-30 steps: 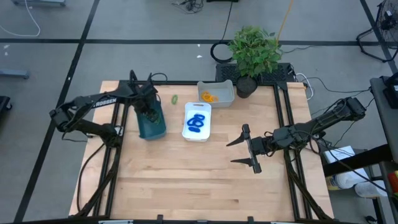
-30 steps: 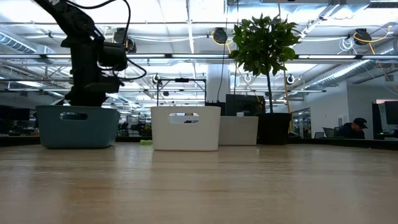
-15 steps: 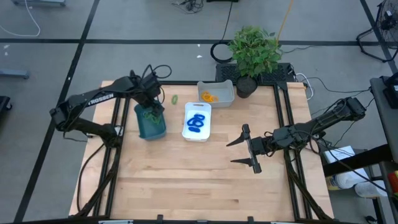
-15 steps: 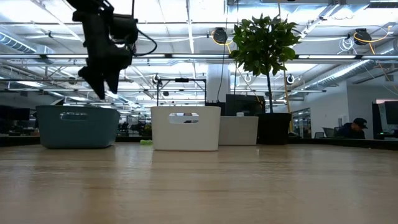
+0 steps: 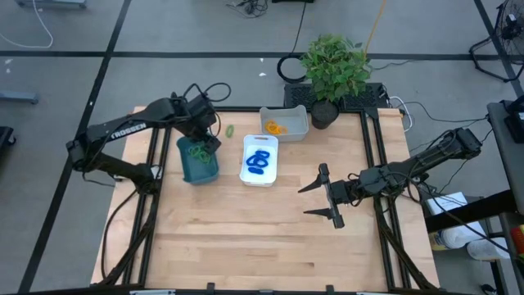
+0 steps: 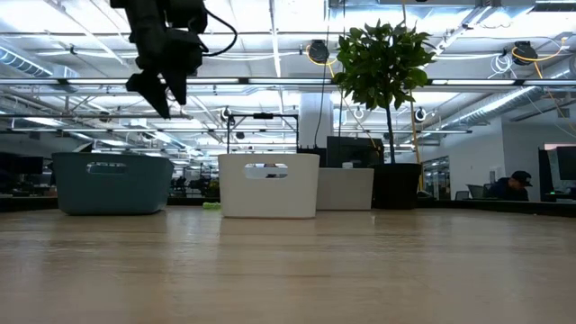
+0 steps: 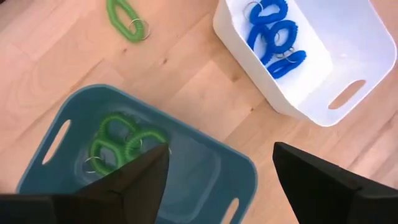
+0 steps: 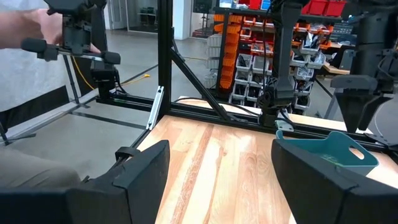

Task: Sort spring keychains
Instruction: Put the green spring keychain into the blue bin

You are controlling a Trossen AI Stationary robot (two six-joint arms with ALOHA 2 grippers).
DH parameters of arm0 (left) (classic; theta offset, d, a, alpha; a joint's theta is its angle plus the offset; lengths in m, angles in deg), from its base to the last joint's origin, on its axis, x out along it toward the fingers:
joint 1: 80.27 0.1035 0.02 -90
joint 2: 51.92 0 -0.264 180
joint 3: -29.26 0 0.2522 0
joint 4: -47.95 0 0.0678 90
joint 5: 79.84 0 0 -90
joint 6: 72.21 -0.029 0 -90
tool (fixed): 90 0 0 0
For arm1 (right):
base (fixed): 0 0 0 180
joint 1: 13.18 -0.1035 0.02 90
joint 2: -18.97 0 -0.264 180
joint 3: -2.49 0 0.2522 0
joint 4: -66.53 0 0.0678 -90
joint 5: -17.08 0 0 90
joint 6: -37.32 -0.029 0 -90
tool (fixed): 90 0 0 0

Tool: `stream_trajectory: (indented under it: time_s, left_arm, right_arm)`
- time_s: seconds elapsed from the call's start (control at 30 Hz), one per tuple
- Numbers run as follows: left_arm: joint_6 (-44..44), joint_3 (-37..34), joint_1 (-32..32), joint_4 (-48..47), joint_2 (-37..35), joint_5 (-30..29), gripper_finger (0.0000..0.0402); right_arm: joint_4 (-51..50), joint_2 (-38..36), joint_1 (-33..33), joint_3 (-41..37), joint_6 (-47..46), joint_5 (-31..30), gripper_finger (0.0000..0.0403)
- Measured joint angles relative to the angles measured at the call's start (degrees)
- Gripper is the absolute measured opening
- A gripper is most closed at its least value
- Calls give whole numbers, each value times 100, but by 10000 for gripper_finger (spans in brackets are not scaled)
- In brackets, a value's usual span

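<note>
My left gripper [image 5: 205, 135] hangs open and empty above the teal bin [image 5: 198, 161], high over it in the low view [image 6: 160, 90]. Green spring keychains [image 7: 115, 146] lie on the teal bin's floor. One more green keychain [image 7: 124, 18] [image 5: 230, 129] lies on the table beyond that bin. Blue keychains [image 5: 259, 161] lie in the white tray [image 5: 260, 179]. Orange-yellow keychains [image 5: 274, 127] lie in the far tray [image 5: 296, 131]. My right gripper [image 5: 326, 197] waits open over the table's right part.
A potted plant [image 5: 334, 70] stands at the table's far edge beside the far tray. A black cable coil [image 5: 291, 67] lies on the floor beyond. Bare wood [image 5: 246, 238] spreads over the table's near half. A person's bare forearm shows past the table in the right wrist view.
My left gripper has risen out of the teal bin and shifted slightly toward the table's far right, now well above the rim. The green keychains stay in the bin.
</note>
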Motion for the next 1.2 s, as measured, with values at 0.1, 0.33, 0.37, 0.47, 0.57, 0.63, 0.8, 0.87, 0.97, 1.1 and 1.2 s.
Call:
stream_trajectory:
  time_s: [0.1,0.33,0.37,0.47,0.57,0.63,0.8,0.87,0.97,1.1,1.2]
  left_arm:
    - [-81,82,34,-51,151,-2,285]
    - [-486,586,435,-329,895,-11,267]
    - [-546,672,477,-361,1004,-11,265]
    - [-748,933,619,-433,1289,-14,262]
    - [-877,1240,770,-452,1555,-164,262]
    - [-916,1487,885,-452,1726,-280,264]
    - [-988,2052,1160,-465,2130,-532,258]
    - [-988,2181,1272,-482,2271,-568,254]
    - [-988,2321,1404,-498,2500,-568,251]
    - [-1020,2330,1527,-490,2783,-568,253]
    - [-990,2331,1603,-479,3059,-570,254]
  right_arm:
    - [2,0,0,0,0,0,267]
    - [7,0,0,0,54,0,267]
    - [7,0,0,0,52,0,267]
    - [4,0,0,0,77,0,267]
    - [4,-2,0,0,157,-7,267]
    - [5,-2,2,0,224,-9,267]
    - [-30,-117,2,-6,101,202,267]
    - [-17,-274,9,-7,67,361,267]
    - [-205,-572,7,-7,162,435,267]
    - [-626,-932,9,-7,-17,307,267]
    - [-1053,-1080,8,-38,-67,114,267]
